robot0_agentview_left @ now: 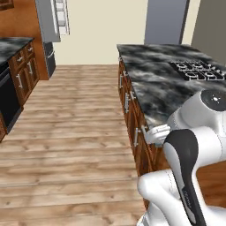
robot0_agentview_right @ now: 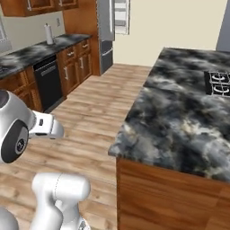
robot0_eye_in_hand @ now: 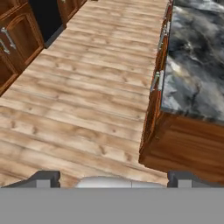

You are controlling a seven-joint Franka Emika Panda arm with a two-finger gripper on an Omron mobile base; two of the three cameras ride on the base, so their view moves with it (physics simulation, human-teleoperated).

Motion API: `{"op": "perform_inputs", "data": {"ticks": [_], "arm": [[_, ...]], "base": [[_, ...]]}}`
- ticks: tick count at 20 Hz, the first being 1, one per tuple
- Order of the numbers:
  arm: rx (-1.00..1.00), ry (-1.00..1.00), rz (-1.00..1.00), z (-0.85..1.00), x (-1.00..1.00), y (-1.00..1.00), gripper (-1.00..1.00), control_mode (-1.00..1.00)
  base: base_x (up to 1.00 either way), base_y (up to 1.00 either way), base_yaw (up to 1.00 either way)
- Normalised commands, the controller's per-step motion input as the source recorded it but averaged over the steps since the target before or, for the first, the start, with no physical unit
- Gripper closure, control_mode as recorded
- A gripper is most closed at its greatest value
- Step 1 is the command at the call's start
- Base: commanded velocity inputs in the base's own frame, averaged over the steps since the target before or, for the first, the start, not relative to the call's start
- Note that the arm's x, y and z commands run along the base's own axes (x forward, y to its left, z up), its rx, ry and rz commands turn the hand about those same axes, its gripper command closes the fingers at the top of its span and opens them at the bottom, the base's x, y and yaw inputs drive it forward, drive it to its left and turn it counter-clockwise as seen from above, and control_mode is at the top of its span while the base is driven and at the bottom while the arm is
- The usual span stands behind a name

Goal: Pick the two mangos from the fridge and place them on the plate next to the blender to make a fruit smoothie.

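The fridge [robot0_agentview_left: 47, 20] stands far off at the end of the room, grey-silver, with white door bins [robot0_agentview_left: 62, 15] beside it; it appears again in the right base view as the fridge [robot0_agentview_right: 105, 24]. The two mangos, the plate and the blender are out of view. My gripper [robot0_eye_in_hand: 113, 180] is open, its two dark fingertips [robot0_eye_in_hand: 43, 179] set wide apart with nothing between them. It hangs over the wooden floor [robot0_eye_in_hand: 87, 100], just left of the island's near corner [robot0_eye_in_hand: 175, 144].
A dark marble island [robot0_agentview_left: 163, 84] with a cooktop [robot0_agentview_left: 196, 70] fills the right side. Wood cabinets and a black dishwasher [robot0_agentview_right: 47, 83] line the left wall under a marble counter [robot0_agentview_right: 31, 51]. Between them a broad strip of wooden floor [robot0_agentview_left: 75, 119] leads toward the fridge.
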Motion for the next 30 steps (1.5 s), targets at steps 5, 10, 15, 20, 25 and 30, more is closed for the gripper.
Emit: {"op": "perform_inputs", "data": {"ticks": [5,10,15,20,25,30], "arm": [[0.0,0.0,0.0,0.0,0.0,0.0,-1.0,1.0],[0.0,0.0,0.0,0.0,0.0,0.0,-1.0,1.0],[0.0,0.0,0.0,0.0,0.0,0.0,-1.0,1.0],[0.0,0.0,0.0,0.0,0.0,0.0,-1.0,1.0],[0.0,0.0,0.0,0.0,0.0,0.0,-1.0,1.0],[0.0,0.0,0.0,0.0,0.0,0.0,-1.0,1.0]], "base": [[1.0,0.52,-0.06],[1.0,0.18,-0.03],[1.0,0.23,0.0],[1.0,0.84,-0.02],[1.0,0.52,-0.04],[1.0,0.17,0.0]]}}
